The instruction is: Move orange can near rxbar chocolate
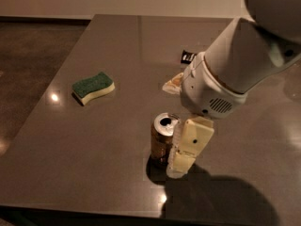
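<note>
The orange can (162, 140) stands upright near the table's front middle, its silver top showing. My gripper (181, 115) has come in from the right and is open. Its near cream finger (190, 145) is right beside the can's right side, seemingly touching it. The far finger (173, 84) sits behind the can, apart from it. The rxbar chocolate (187, 57) lies at the back of the table. Only its black left end with white lettering shows; my arm hides the rest.
A green and yellow sponge (93, 87) lies on the left part of the dark grey table (117, 41). The table's front edge runs just below the can. The big white arm housing (235, 69) covers the right side.
</note>
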Motion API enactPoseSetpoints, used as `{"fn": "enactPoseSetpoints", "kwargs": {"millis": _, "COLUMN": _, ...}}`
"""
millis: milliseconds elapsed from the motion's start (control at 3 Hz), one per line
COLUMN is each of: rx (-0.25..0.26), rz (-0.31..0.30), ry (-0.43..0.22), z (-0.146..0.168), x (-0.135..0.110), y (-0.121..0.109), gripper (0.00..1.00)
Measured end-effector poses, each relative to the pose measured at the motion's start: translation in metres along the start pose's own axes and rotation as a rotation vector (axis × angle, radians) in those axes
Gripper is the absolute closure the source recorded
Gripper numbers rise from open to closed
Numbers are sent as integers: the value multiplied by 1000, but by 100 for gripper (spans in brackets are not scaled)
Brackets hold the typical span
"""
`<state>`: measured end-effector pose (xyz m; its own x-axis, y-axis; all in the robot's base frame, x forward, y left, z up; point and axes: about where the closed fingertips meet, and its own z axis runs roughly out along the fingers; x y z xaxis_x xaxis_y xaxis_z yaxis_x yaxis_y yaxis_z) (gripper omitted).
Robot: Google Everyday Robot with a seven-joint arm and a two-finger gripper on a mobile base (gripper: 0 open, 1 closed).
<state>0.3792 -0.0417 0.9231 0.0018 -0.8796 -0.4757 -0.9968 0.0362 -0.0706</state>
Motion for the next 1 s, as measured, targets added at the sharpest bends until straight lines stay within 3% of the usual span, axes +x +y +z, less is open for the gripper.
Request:
{"fn": "enactPoseSetpoints", "kwargs": {"millis": 333, "rx": -21, "rz": -11, "ry": 4, "z": 16, "x": -4, "y": 0, "gripper": 4}}
{"fn": "enactPoseSetpoints", "kwargs": {"millis": 1000, "rx": -34, "rz": 10, "ry": -5, "z": 18, "x": 3, "y": -4, "gripper": 50}}
